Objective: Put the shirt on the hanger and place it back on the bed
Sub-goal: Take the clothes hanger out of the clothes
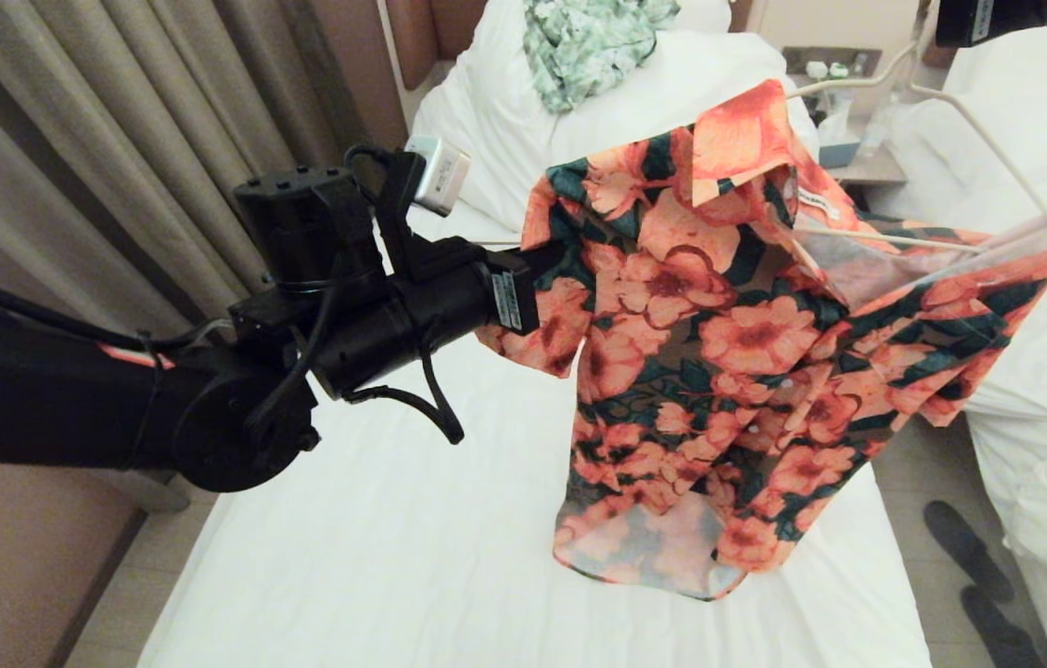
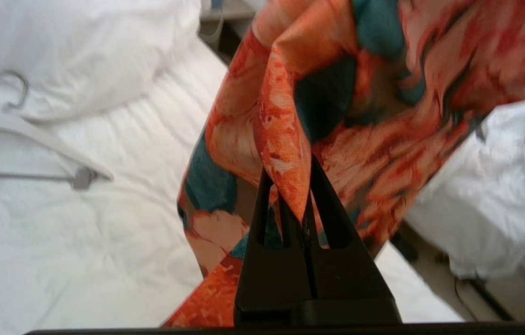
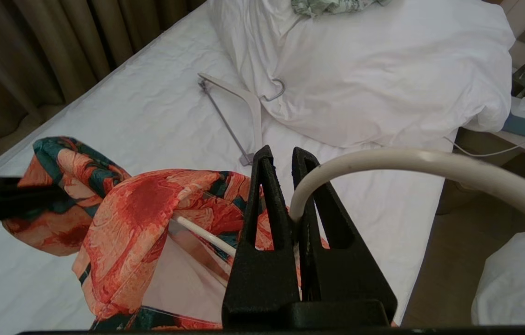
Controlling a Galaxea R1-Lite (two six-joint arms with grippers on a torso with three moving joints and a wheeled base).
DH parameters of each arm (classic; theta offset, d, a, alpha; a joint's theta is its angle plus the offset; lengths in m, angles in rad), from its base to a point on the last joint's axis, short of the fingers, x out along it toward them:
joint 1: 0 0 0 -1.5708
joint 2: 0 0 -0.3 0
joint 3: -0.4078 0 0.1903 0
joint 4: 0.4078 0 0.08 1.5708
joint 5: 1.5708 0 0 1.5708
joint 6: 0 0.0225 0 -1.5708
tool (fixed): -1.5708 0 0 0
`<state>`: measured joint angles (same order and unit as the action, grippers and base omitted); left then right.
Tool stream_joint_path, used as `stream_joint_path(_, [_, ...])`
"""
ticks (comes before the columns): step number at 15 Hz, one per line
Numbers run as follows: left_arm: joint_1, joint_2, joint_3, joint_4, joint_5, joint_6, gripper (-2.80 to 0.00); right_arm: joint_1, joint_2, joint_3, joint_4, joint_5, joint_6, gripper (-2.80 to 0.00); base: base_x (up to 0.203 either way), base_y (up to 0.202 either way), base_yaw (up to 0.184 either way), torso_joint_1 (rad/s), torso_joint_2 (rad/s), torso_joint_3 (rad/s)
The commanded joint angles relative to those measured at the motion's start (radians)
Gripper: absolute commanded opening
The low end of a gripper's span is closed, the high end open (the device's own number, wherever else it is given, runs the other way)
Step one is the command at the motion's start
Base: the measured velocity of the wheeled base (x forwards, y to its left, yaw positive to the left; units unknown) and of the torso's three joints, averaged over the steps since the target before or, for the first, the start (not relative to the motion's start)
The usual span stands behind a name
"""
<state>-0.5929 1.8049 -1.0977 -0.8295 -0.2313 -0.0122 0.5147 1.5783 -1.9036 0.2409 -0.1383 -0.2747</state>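
I've got the left gripper (image 2: 295,204) clenched on a fold of the short-sleeved floral shirt (image 1: 727,362), orange-pink blooms with dark green leaves on a brown ground. In the head view that pinch sits at the shirt's right sleeve edge, with the black left arm reaching in from the left side of the frame.

Right gripper (image 3: 290,204) is clamped on the thin cream-white wire hanger (image 3: 411,163), gripping it where the wire bends down between the fingers. In the head view only the black end of the right arm shows, at the top right corner.

Shirt is off the mattress, held in the air above the long bed with the smooth white sheet (image 1: 393,557). One hanger arm runs inside the collar opening; the shirt's left shoulder drapes over the other arm. The hem hangs low near the sheet; I can't tell if it touches.

Also on the sheet: a thicker white hanger with a grey crossbar (image 3: 243,100), lying flat just beside the big white pillow (image 3: 383,70). A pale green-and-white patterned garment (image 1: 588,42) lies bunched on the pillow. Second white bed with a puffy duvet (image 1: 1042,353) is to the right, across the floor gap.
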Motion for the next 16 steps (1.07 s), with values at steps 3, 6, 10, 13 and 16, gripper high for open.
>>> stream_joint_path(3, [0.055,0.008,0.004,-0.05,-0.012,-0.03,-2.8,-0.007,0.002,-0.005,0.0,-0.002,-0.001,-2.8,0.0,0.0,0.0,0.0,0.0,0.0])
stream_joint_path(6, [0.101,0.043,-0.004,-0.048,-0.048,-0.03,-2.8,-0.016,0.002,-0.016,0.001,-0.003,-0.005,-2.8,0.0,0.0,0.0,0.0,0.0,0.0])
stream_joint_path(10, [0.133,0.134,-0.051,-0.045,-0.051,-0.028,-2.8,-0.028,0.0,-0.025,0.005,-0.003,-0.005,-2.8,0.0,0.0,0.0,0.0,0.0,0.0])
stream_joint_path(13, [0.141,0.157,-0.096,0.049,-0.037,-0.03,-2.8,-0.037,-0.003,-0.025,0.01,-0.003,-0.005,-2.8,0.0,0.0,0.0,0.0,0.0,0.0])
stream_joint_path(16, [0.131,0.152,-0.107,0.09,-0.028,-0.029,-2.8,-0.053,-0.006,-0.048,0.051,-0.001,-0.005,-2.8,0.0,0.0,0.0,0.0,0.0,0.0])
